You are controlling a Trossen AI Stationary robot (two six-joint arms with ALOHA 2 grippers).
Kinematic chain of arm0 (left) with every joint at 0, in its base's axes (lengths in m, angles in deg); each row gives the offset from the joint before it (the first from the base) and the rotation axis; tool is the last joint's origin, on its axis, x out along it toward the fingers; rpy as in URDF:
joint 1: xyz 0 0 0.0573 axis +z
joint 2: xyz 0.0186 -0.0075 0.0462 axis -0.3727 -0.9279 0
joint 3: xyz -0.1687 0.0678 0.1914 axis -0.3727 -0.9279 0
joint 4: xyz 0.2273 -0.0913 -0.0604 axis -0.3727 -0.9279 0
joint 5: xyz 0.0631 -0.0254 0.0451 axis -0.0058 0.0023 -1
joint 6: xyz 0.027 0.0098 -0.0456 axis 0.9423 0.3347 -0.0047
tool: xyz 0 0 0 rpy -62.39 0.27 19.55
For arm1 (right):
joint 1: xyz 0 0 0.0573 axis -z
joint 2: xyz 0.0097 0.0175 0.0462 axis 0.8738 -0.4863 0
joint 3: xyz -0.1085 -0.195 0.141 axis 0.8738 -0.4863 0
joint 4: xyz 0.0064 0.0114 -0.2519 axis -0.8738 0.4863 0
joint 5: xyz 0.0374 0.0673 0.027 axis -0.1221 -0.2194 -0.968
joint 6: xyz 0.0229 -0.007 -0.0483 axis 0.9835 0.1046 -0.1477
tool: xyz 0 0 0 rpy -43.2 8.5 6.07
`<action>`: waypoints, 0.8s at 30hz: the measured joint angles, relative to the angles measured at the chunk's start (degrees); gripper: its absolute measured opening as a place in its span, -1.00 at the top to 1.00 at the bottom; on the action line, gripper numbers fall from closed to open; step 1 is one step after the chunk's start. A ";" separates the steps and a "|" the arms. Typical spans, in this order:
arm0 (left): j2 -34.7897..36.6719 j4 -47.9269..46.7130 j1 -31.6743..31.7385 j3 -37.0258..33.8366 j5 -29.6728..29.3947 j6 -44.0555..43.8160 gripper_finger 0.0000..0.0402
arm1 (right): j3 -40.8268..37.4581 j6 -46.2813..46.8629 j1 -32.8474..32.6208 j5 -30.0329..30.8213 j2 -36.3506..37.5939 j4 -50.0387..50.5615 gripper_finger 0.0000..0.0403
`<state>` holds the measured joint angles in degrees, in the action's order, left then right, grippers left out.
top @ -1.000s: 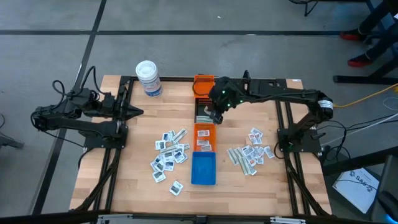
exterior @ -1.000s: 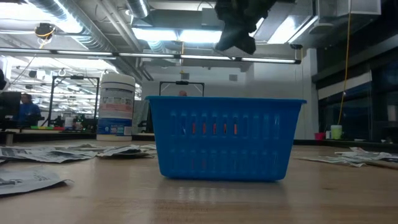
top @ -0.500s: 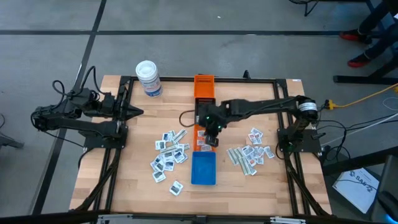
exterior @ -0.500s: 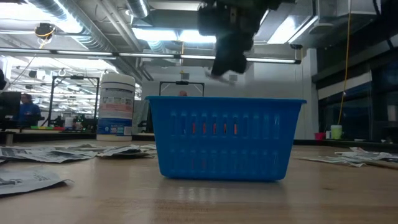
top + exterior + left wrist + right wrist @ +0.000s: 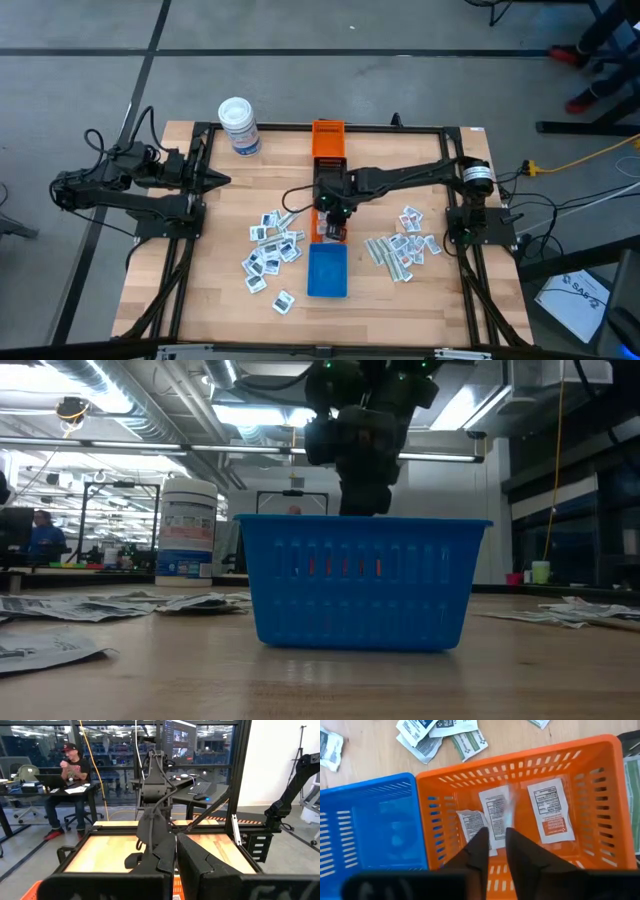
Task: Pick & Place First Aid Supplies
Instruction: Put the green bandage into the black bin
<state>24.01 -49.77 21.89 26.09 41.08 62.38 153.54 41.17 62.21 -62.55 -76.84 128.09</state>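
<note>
My right gripper (image 5: 334, 222) hangs fingers down over the middle orange bin (image 5: 322, 236), opening to let go of a small white packet (image 5: 509, 810). In the low view it (image 5: 365, 500) stands just above the blue bin's rim (image 5: 360, 520). Three white packets with red or black print (image 5: 549, 810) lie flat on the orange bin's floor. More packets and pale strips lie flat on the table in a left heap (image 5: 272, 246) and a right heap (image 5: 403, 246). My left gripper (image 5: 218, 181) waits shut near the table's left edge. My right gripper is letting go of a white packet from between its two fingers (image 5: 479, 845), coming from above and pointing down. The packet shows beyond the fingertips, seen edge-on and blurred. It is still clear above the orange bin's floor.
The blue bin (image 5: 327, 271) sits against the orange bin's near side. A second orange bin (image 5: 328, 137) stands farther off. A black bin holding pale strips (image 5: 632, 775) shows at the wrist view's edge. A white tub (image 5: 239, 125) stands at the far left. A seated person (image 5: 70, 775) is beyond the table.
My right gripper has travelled from above the black bin toward the table's near edge, over the middle orange bin, and has come down close to the bins' rims, carrying the packet. The arm has swung with it.
</note>
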 joint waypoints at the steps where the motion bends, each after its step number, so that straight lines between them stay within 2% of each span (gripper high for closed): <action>1: 0.00 0.00 0.00 -0.01 -0.02 0.00 0.95 | 0.00 0.93 0.00 -0.05 0.00 -0.10 0.56; 6: 0.01 0.00 -0.01 0.00 -0.01 0.00 0.96 | 0.00 9.63 -0.04 -0.11 0.02 0.09 0.19; 10: 0.01 0.00 0.00 0.00 -0.01 0.02 0.96 | 0.80 18.51 -1.20 -0.43 1.39 5.07 -0.02; 17: 0.02 0.00 -0.02 -0.01 0.00 0.02 0.94 | 1.09 34.56 -4.71 -0.54 6.55 13.48 -0.09; 24: 0.01 0.00 -0.01 -0.01 -0.02 0.01 0.95 | 1.09 50.20 -9.82 -2.80 7.65 21.81 -0.09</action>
<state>24.02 -49.77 21.89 26.09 41.05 62.39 154.63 91.37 52.38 -65.35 -69.19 149.90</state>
